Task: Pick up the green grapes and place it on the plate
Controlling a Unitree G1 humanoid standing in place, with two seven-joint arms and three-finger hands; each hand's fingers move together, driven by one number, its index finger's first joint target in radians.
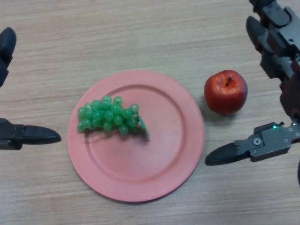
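Observation:
A bunch of green grapes (108, 115) lies on the left part of a pink plate (159, 159) in the middle of the wooden table. My left hand (28, 135) shows at the left edge, open and empty, its fingers apart and off the plate's left rim. My right hand (276, 84) is at the right edge, open and empty, with its thumb (229, 153) just beyond the plate's right rim and its fingers (262, 33) spread at the top right.
A red apple (226, 91) stands on the table to the right of the plate, between the thumb and fingers of my right hand without touching them. Bare wooden table surrounds the plate.

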